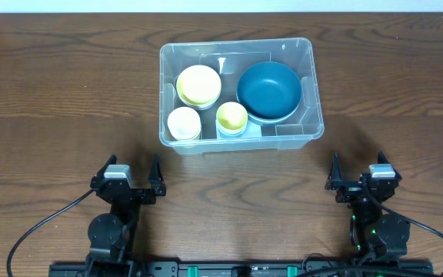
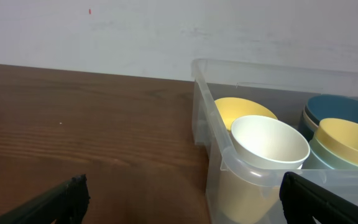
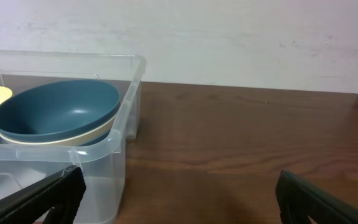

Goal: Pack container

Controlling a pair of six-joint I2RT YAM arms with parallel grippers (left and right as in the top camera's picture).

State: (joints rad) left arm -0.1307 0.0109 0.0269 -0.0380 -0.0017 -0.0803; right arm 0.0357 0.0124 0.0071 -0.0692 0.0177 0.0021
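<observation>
Container (image 1: 237, 43) is set on the bench (image 1: 52, 92), long axis left to right, ahead of and between both tools; left tool (image 1: 133, 163) and right tool (image 1: 358, 165) are held open, empty; neither arm is judged nearer.

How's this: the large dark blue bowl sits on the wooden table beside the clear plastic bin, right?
Not quite. The large dark blue bowl sits inside the clear plastic bin, at its right end, not beside it. The overhead view shows this.
</observation>
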